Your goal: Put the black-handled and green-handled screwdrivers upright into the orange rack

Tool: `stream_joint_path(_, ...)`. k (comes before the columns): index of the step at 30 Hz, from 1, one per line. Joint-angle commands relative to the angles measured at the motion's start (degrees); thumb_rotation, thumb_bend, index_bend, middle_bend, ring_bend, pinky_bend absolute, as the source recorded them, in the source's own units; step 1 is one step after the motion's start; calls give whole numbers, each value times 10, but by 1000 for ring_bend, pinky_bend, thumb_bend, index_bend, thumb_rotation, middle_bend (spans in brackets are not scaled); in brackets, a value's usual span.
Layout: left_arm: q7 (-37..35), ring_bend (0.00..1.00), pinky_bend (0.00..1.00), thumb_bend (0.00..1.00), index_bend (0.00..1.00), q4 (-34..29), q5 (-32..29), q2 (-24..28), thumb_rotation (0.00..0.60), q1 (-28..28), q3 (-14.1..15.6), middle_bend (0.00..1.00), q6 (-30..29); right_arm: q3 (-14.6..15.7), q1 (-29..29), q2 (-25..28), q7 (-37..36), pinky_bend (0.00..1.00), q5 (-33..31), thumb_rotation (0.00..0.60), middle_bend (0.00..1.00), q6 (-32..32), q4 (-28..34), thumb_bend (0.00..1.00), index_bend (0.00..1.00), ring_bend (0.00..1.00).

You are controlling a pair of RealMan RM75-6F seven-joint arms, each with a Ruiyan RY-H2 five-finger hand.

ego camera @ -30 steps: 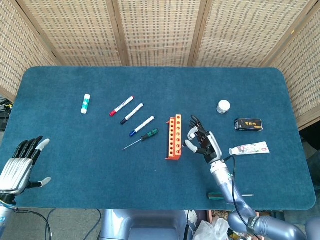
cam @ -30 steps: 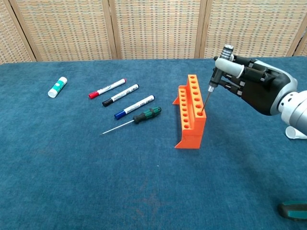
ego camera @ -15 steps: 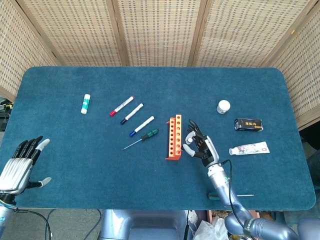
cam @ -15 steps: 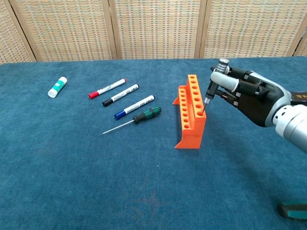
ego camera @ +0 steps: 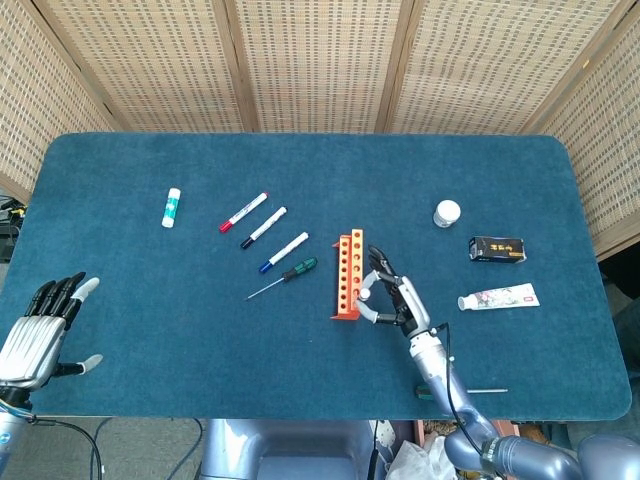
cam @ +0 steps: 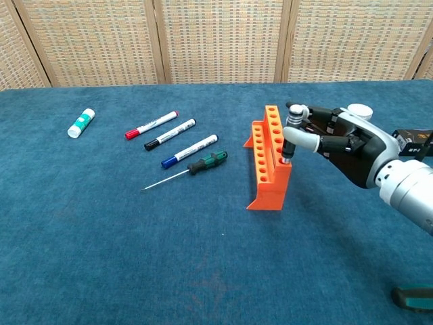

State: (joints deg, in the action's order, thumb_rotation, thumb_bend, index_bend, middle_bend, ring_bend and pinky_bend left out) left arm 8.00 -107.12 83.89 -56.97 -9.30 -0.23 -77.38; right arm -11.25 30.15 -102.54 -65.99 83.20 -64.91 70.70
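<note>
The orange rack (cam: 269,161) stands on the blue bench (ego camera: 150,300), and the black-handled screwdriver (cam: 289,135) stands upright in one of its holes, handle up, pinched by the right hand (cam: 338,141). The green-handled screwdriver (cam: 203,164) lies flat left of the rack, its tip pointing to the near left. The left hand (ego camera: 38,330) rests with fingers apart, holding nothing.

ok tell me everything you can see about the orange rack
The orange rack looks like moulded plastic: a narrow block with two rows of round holes along its top and a flared foot at its near end. It stands upright on the blue table cloth, near the middle, long axis running away from the chest camera. The right hand holds the black-handled screwdriver upright, its shaft down in a right-row hole. The green-handled screwdriver lies apart to its left.
</note>
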Motion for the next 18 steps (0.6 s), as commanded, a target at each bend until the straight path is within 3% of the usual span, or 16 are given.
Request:
stream_joint_path(1,-1,0,0,0,0,0,0,0,600,0,0,0,0,1,2,-2,14,0,-2,600,0,3,-3,478,643,0)
stream_joint_path(18,-5,0,0,0,0,0,1,2,600,-1,0,0,1,-11,9,6,41,0,-30,600,0,31,15,466,643,0)
